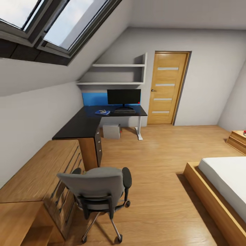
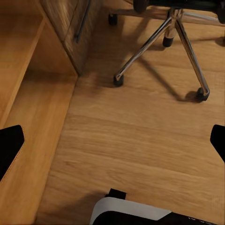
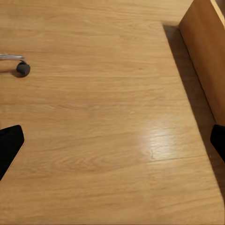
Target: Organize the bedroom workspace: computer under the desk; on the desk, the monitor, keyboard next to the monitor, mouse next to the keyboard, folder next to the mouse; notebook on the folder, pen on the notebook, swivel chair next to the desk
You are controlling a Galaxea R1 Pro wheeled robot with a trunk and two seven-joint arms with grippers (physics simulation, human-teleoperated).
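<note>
The swivel chair [image 1: 97, 191] stands on the floor close in front of me, its grey back toward me, beside the wooden dresser. Far across the room is the black L-shaped desk [image 1: 82, 124]. On it stand the monitor [image 1: 123, 96] and, just before it, the keyboard [image 1: 124, 111]. The blue folder [image 1: 102, 112] lies left of the keyboard with a small pale item on top, too small to name. The computer [image 1: 111, 131] sits under the desk. The mouse is too small to make out. My left gripper [image 2: 112, 145] and right gripper [image 3: 112, 140] hang open over bare floor.
A light wooden dresser [image 1: 37, 171] runs along the left wall. A bed [image 1: 222, 184] in a wooden frame fills the right. The door [image 1: 167, 87] is shut at the back. The chair's chrome base [image 2: 173, 37] and a castor [image 3: 22, 69] are near my grippers.
</note>
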